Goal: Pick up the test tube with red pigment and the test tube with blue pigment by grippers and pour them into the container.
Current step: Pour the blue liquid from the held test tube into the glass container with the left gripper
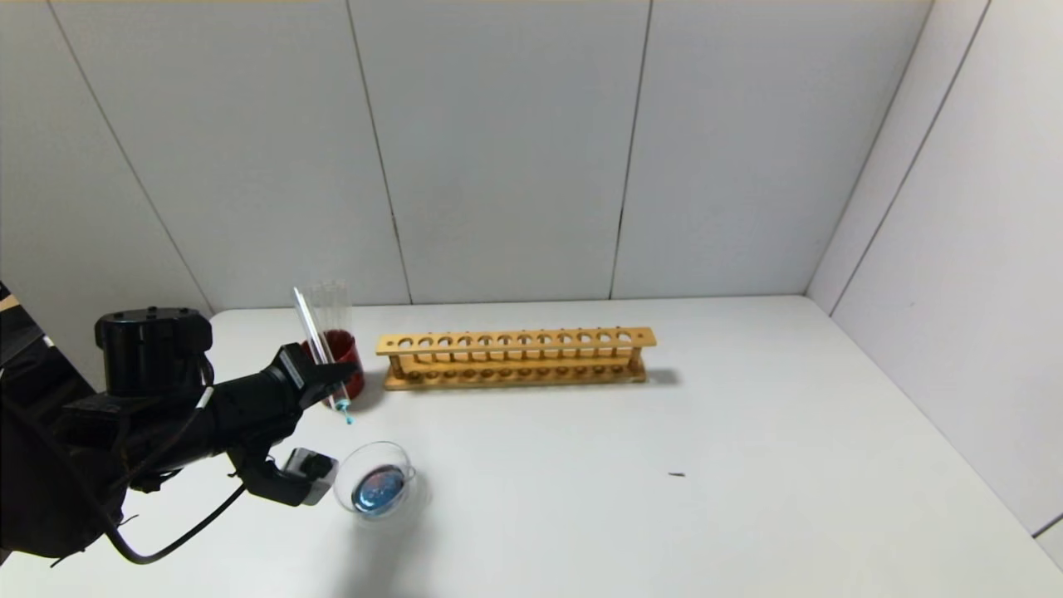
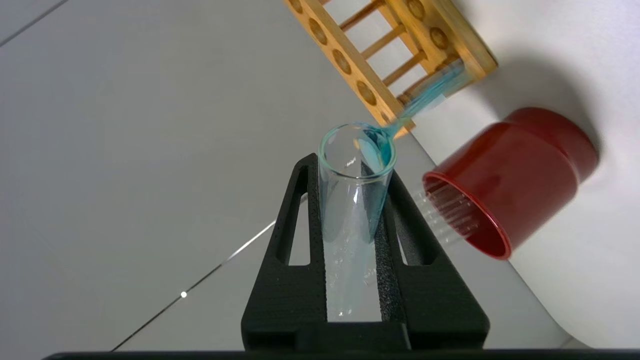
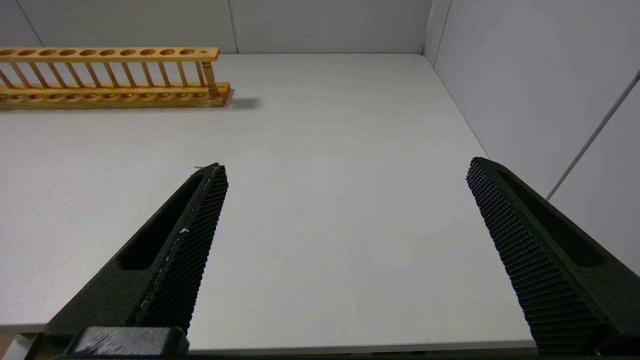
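My left gripper (image 1: pixel 332 384) is shut on the test tube with blue pigment (image 1: pixel 311 328). The tube is tilted, with one end up by the red cup and a little teal liquid at its lower tip (image 1: pixel 345 413). In the left wrist view the tube (image 2: pixel 350 210) lies between the fingers of the left gripper (image 2: pixel 352 167), teal at its rim. The container (image 1: pixel 399 457), a clear glass dish, sits on the table just in front of the tip and holds blue liquid with a reddish patch. No tube with orange-red liquid shows. My right gripper (image 3: pixel 346 165) is open and empty over bare table.
A dark red cup (image 1: pixel 349 365) with several clear tubes (image 1: pixel 328 303) stands behind the left gripper; it also shows in the left wrist view (image 2: pixel 515 175). A wooden tube rack (image 1: pixel 515 357) stands empty at mid-table. A small dark speck (image 1: pixel 677 474) lies to the right.
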{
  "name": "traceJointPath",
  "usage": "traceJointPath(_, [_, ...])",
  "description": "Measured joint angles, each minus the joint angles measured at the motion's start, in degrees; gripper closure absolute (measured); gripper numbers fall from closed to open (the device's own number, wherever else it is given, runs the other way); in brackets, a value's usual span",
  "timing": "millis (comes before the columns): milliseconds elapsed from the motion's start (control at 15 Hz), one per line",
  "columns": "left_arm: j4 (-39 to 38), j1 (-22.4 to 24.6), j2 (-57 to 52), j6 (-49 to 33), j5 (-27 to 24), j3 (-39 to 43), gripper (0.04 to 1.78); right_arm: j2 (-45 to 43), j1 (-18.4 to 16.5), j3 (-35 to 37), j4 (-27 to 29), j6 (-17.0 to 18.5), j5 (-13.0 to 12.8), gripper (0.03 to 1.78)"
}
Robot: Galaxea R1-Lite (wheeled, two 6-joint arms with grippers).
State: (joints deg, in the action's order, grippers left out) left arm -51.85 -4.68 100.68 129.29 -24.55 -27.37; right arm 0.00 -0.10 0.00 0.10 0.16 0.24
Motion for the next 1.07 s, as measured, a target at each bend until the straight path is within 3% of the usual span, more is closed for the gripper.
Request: traceJointPath(1067, [-9.92, -2.07, -2.58, 4.08, 2.18, 2.27, 1.50, 0.00, 0.00, 0.00, 0.00, -0.05, 0.00, 0.06])
